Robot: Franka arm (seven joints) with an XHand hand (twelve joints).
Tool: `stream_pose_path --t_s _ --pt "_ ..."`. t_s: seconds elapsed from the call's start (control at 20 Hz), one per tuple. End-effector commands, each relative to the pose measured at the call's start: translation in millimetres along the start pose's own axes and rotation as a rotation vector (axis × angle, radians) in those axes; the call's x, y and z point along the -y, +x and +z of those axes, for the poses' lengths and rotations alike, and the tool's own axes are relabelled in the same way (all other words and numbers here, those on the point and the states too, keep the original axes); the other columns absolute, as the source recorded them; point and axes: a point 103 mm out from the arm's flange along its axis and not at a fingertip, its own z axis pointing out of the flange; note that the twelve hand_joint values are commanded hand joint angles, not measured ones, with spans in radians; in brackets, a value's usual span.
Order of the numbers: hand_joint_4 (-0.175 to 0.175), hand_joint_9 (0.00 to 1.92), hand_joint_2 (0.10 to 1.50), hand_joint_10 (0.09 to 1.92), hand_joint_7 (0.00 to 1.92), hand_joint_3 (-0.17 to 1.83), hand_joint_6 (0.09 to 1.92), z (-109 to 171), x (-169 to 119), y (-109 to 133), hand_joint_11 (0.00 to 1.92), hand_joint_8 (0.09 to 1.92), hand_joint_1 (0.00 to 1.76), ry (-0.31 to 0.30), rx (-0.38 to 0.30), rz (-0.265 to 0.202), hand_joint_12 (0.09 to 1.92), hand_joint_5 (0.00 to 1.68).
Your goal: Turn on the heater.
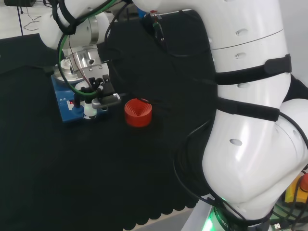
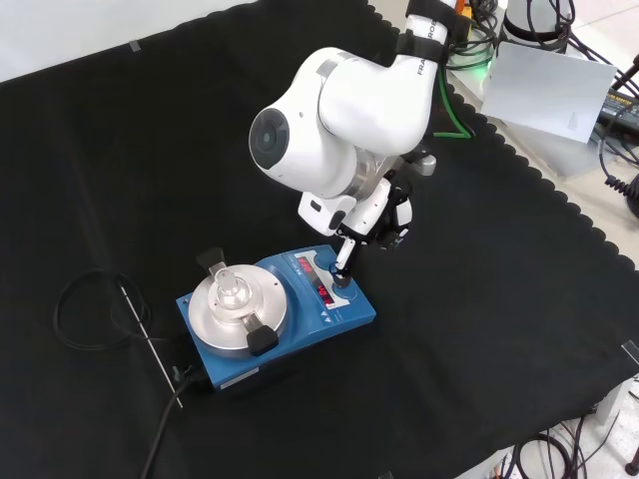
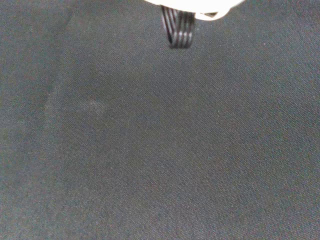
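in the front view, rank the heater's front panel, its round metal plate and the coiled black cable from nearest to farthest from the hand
1. Front panel, under a fingertip of the hand.
2. Round metal plate, left on the heater.
3. Coiled black cable, far left on the cloth.

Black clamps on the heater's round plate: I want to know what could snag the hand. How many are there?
2. One clamp sits at the far edge of the metal plate in the front view, the other at its near edge. Others may be hidden.

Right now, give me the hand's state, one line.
Hand: one straight finger reaches down to the control panel of the blue heater; it holds nothing, but is nearly closed.
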Motion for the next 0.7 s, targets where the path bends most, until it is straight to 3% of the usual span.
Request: stream_pose_path --t_s 0.05,0.35,0.7 --pt "-0.05 1.6 0.7 1.65 1.55 1.02 0.51 0.8 0.4 0.2 1.13 1.62 1.42 0.0 0.001 -0.001 1.37 0.27" --pt "-0.051 1.6 0.7 1.65 1.55 1.03 0.52 -3.5 4.5 0.4 1.13 1.62 1.41 -0.021 -0.004 -0.005 1.37 0.27" --pt "-0.051 1.6 0.69 1.64 1.54 1.03 0.53 -28.8 20.5 3.7 1.13 1.62 1.41 -0.08 0.0 -0.009 1.37 0.27"
